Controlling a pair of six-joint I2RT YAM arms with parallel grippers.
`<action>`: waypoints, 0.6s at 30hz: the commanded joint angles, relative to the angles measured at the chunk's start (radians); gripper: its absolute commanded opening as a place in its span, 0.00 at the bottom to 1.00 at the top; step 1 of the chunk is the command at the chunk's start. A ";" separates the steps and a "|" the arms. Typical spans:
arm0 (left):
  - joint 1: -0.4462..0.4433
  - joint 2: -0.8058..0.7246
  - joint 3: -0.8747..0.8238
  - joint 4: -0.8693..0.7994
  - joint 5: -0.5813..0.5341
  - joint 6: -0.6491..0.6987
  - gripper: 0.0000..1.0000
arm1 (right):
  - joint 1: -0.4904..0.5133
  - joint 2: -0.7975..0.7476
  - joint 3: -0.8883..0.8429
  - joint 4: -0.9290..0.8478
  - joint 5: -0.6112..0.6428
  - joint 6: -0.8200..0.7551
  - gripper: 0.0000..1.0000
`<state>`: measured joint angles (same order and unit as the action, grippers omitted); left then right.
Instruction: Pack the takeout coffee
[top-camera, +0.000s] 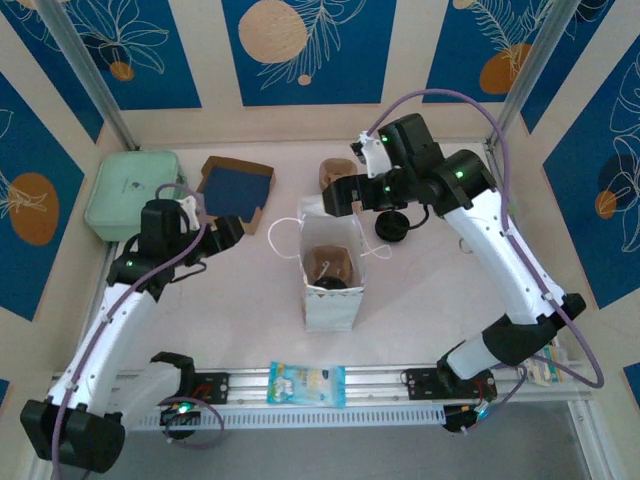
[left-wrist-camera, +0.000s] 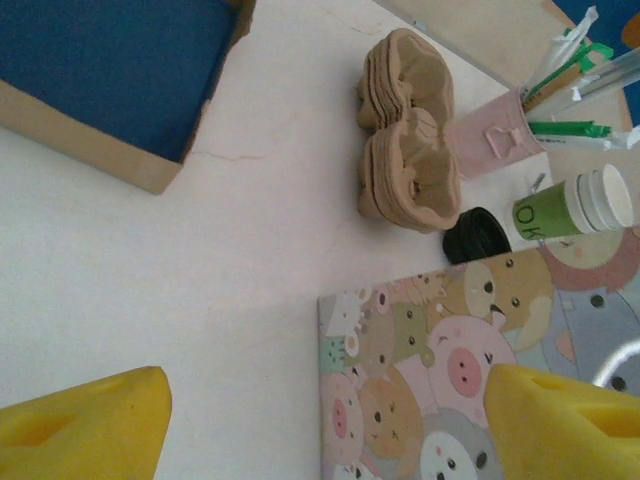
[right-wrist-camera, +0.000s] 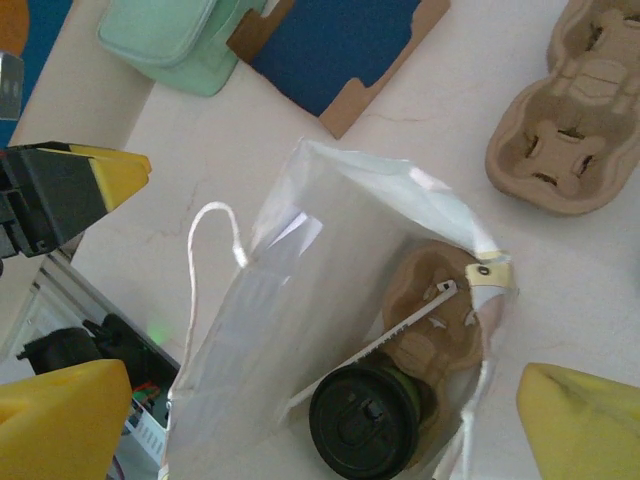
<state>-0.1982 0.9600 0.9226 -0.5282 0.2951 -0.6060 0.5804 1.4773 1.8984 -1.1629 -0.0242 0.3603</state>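
**Right wrist view: coffee in bag, both grippers empty**

Right gripper (right-wrist-camera: 320, 425) is spread wide with nothing held. Directly below it the takeout coffee (right-wrist-camera: 365, 422) stands upright in a pulp carrier (right-wrist-camera: 430, 300) inside the white bag (right-wrist-camera: 300, 290), black lid up. Judged light, thin-walled and crushable; the lid looks slick and may pop. Best hold: the wall just under the lid rim, gentle squeeze. Beyond the bag, the left gripper (left-wrist-camera: 325, 430) is also spread and empty.

Bright, even overhead light with soft shadows, the white bag (right-wrist-camera: 330, 250) kinda washed out inside, and the close-up yellow pads (left-wrist-camera: 85, 430) look blurry in both wrist views.
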 joint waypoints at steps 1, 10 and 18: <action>0.008 0.048 0.048 0.032 -0.033 0.046 0.80 | -0.039 -0.052 -0.047 0.058 -0.054 0.031 0.99; 0.008 0.254 0.158 0.026 -0.074 0.106 0.73 | -0.105 -0.137 -0.217 0.103 -0.078 0.041 0.99; 0.009 0.450 0.278 0.010 -0.107 0.138 0.70 | -0.177 -0.224 -0.365 0.151 -0.139 0.049 0.98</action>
<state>-0.1982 1.3697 1.1465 -0.5102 0.2153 -0.5049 0.4213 1.2938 1.5604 -1.0424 -0.1093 0.4004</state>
